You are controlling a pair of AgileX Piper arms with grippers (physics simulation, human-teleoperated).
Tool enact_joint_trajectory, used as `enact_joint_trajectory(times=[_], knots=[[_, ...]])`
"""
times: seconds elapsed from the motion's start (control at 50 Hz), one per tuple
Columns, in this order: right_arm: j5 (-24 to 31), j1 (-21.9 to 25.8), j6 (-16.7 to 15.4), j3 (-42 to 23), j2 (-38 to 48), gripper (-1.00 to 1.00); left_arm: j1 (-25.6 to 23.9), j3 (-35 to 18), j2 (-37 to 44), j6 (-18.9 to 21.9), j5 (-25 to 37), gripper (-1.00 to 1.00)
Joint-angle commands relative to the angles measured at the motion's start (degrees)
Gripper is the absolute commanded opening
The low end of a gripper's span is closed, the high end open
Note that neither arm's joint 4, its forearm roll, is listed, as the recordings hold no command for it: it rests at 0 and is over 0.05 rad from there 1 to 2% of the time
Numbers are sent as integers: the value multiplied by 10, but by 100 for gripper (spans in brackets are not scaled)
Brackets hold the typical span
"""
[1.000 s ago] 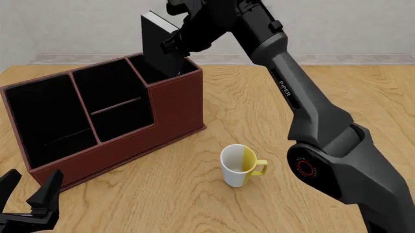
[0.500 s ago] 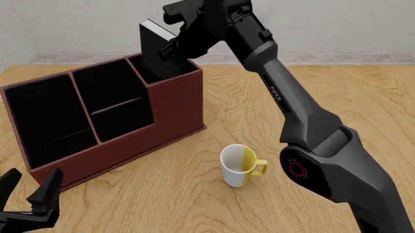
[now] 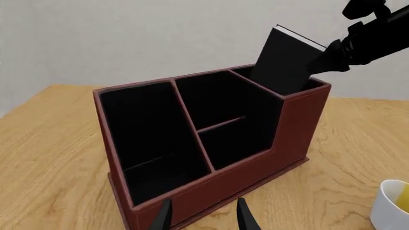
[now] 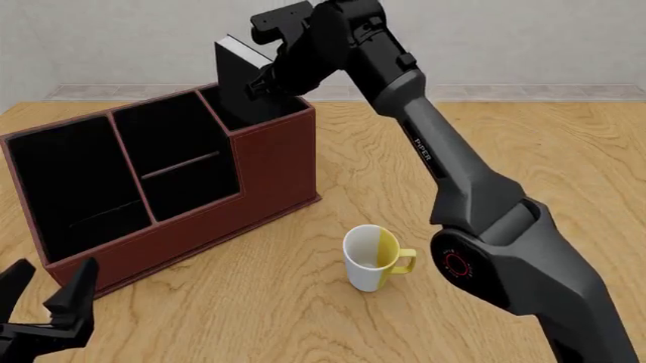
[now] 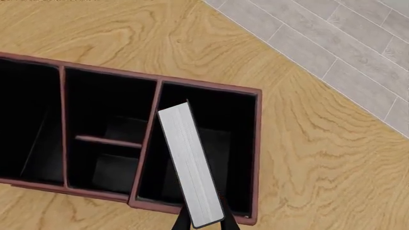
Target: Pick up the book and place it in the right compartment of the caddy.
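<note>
Wood-grain table (image 4: pixel 525 144), pale wall behind it, grey tiled floor (image 5: pixel 357 43) past the table's far edge.

My left gripper (image 4: pixel 45 299) sits low at about 7 o'clock of the front view, fingers spread wide, holding nothing, touching nothing; it hovers just in front of the caddy (image 4: pixel 272 170). The caddy takes up the left half of the table, reddish-brown outside, black inside, three sections.

My right gripper (image 4: pixel 265 76) reaches over the caddy at roughly 11 o'clock, fingers pinched on the book (image 4: pixel 237 76). The book is black with white page edges, tilted, its lower end down inside the right compartment (image 4: pixel 257 113) and its upper part sticking out above the rim. Whether it touches the well's bottom I cannot tell.

White-and-yellow mug (image 4: pixel 371 257) stands at 6 o'clock, well apart from the caddy.
</note>
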Motion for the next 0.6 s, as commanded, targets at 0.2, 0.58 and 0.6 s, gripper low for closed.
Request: enact_joint_trajectory(times=[0.2, 0.58, 0.6], knots=[[-19, -5, 19, -6, 2, -100, 8, 0, 68, -8, -58, 100], [-28, 0, 15, -6, 31, -100, 16, 0, 189, -17, -167, 100], [-29, 0, 16, -6, 31, -100, 16, 0, 195, -17, -172, 100]])
